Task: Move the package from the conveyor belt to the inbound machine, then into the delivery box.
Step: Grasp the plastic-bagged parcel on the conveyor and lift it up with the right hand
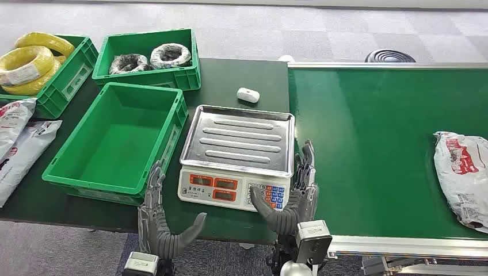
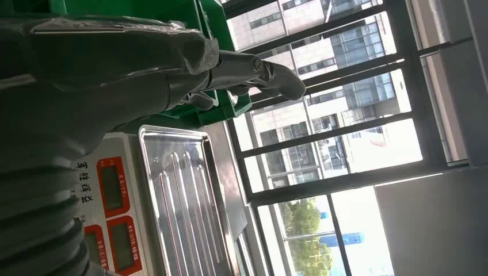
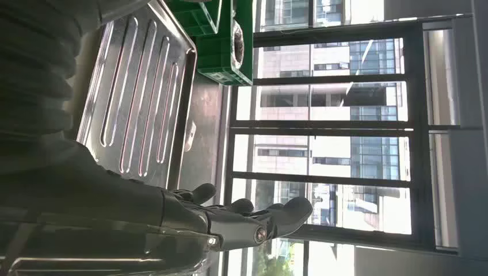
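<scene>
While both hands' fingers (image 1: 303, 172) spread empty beside scale (image 1: 241, 144) — package (image 1: 463, 178) far R on belt (image 1: 374, 144).

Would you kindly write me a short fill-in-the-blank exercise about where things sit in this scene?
1. The package lies on the green ____, at the robot's right.
2. The crate just left of the scale is ____.
3. The left hand and right hand hold ____.
4. The scale's steel tray carries ____.

Missing words: belt; empty; nothing; nothing
</scene>
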Available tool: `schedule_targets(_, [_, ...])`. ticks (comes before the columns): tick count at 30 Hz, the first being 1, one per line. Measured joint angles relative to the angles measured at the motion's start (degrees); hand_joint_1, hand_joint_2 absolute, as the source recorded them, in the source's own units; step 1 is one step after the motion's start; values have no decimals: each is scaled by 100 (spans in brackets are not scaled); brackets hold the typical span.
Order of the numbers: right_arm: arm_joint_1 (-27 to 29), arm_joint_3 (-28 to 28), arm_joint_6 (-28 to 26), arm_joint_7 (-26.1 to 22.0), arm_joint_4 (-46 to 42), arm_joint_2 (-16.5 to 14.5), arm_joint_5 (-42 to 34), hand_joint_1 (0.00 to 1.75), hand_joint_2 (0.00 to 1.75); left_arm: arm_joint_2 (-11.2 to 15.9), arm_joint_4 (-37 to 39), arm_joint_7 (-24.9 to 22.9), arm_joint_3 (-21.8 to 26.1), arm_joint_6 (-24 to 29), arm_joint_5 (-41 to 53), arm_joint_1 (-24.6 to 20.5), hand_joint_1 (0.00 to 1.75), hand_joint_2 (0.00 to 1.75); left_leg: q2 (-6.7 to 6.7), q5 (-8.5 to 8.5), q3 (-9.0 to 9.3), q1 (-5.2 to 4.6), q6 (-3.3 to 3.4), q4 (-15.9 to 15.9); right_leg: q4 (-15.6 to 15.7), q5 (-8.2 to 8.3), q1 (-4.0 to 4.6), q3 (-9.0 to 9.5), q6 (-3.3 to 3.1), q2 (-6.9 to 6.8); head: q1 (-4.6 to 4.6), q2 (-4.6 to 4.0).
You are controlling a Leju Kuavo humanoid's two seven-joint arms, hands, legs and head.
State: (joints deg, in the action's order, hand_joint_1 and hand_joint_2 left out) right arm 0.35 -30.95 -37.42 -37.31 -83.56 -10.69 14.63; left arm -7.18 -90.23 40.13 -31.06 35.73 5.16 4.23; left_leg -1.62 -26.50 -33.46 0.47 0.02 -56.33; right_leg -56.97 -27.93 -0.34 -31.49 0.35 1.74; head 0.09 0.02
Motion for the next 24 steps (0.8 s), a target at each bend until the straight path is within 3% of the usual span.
schedule_targets(6, [-4, 6, -108, -18, 4, 0, 110, 0, 175, 7, 1, 0, 0, 25, -26, -7, 0, 175, 0, 0, 0, 0, 0, 0, 0, 0, 0, -1, 0, 0, 0, 0])
schedule_targets(10, [13, 288, -238, -136, 11, -90, 839, 0, 175, 8, 2, 0, 9, 27, -49, -9, 0, 175, 0, 0, 0, 0, 0, 0, 0, 0, 0, -1, 0, 0, -1, 0])
schedule_targets(20, [-121, 3180, -262, -217, -247, -691, 3023, 0, 175, 12, 54, -1, 100, -42, -327, 2, 0, 175, -4, 0, 1, -1, 1, -1, 1, 1, -4, 2, 2, -1, -1, -1])
schedule_targets(24, [-372, 4341, -263, 177, -414, -767, 4151, 0, 175, 11, 101, 0, 151, -123, -394, 4, 0, 175, -4, 0, 1, -5, 1, -2, 2, 2, -4, 1, 2, -1, -1, 0])
